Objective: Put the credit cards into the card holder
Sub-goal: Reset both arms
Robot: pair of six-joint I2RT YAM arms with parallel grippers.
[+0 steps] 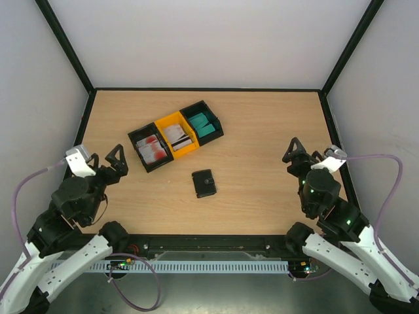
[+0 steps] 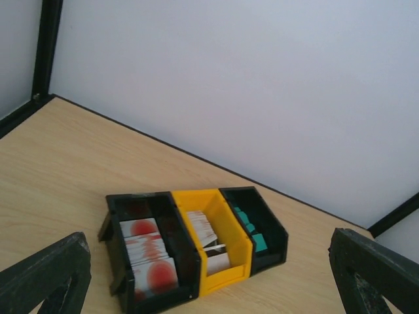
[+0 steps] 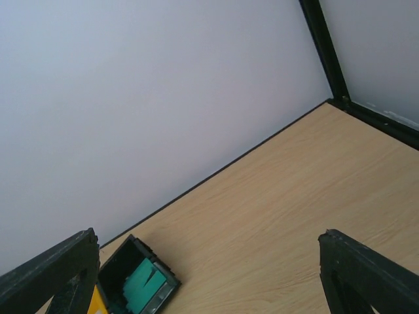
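While three bins point(image 1: 185, 152) hold cards point(image 1: 152, 149), one card holder point(image 1: 204, 184) lies near them

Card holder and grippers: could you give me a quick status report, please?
Left gripper open, empty; right gripper open, empty. Card holder closed, untouched. Credit cards in bins. Path clear.

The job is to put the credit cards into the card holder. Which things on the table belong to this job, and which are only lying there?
Belong to the job: teal cards; red-and-white cards; white cards with a dark stripe; black card holder.

Only lying there: black bin of red-and-white cards; yellow bin; black bin of teal cards; wooden table.
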